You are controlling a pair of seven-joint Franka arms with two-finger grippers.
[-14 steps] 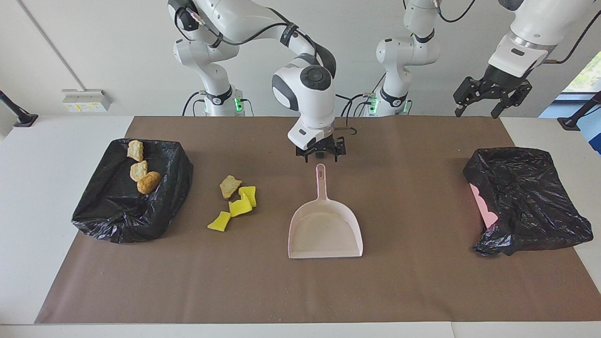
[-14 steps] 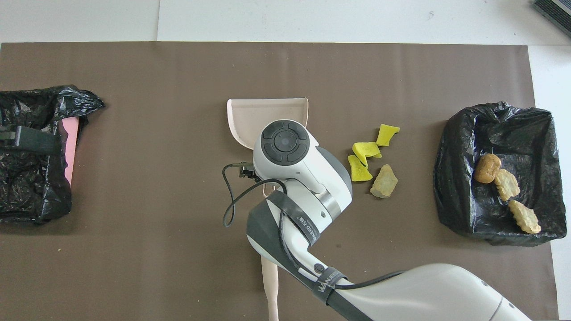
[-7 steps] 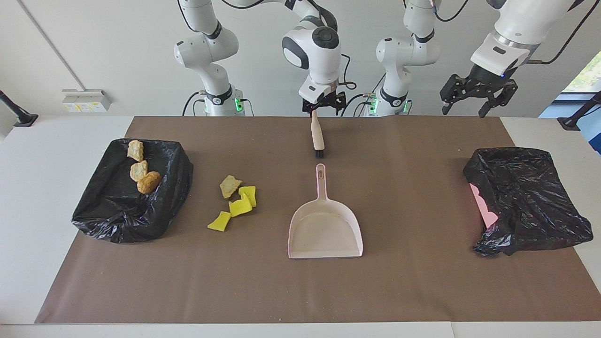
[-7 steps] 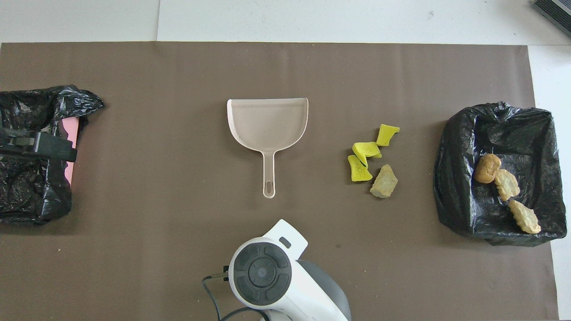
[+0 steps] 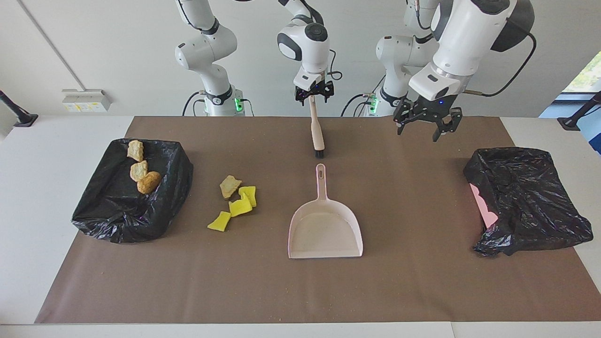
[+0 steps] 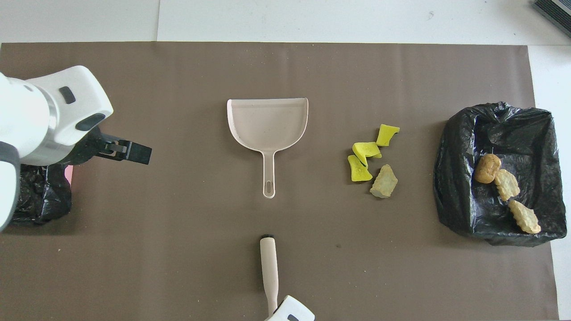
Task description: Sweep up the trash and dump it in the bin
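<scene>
Facing view. A pale pink dustpan (image 5: 325, 231) was recorded flat at mid-table, handle toward the robots. A beige-handled brush (image 5: 317, 133) was noted on the mat, nearer to the robots than the dustpan, bristles toward the dustpan's handle. The right gripper (image 5: 314, 95) was logged over the brush's handle end, fingers spread, the brush not clasped. The left gripper (image 5: 426, 127) was logged raised over bare mat toward the left arm's end, fingers parted, nothing held. The trash (image 5: 236, 199), one brown chunk and three yellow scraps, was listed loose beside the dustpan toward the right arm's end. A black-lined bin (image 5: 136, 197) holding three bread chunks (image 5: 141, 168) was entered there; a second bag-covered bin (image 5: 526, 197) was entered at the left arm's end.

Overhead view. The dustpan (image 6: 267, 129), brush (image 6: 269, 272), trash (image 6: 372, 156) and bin (image 6: 495, 174) were confirmed well apart. The left gripper (image 6: 127, 151) was seen beside the second bin (image 6: 40, 200).
</scene>
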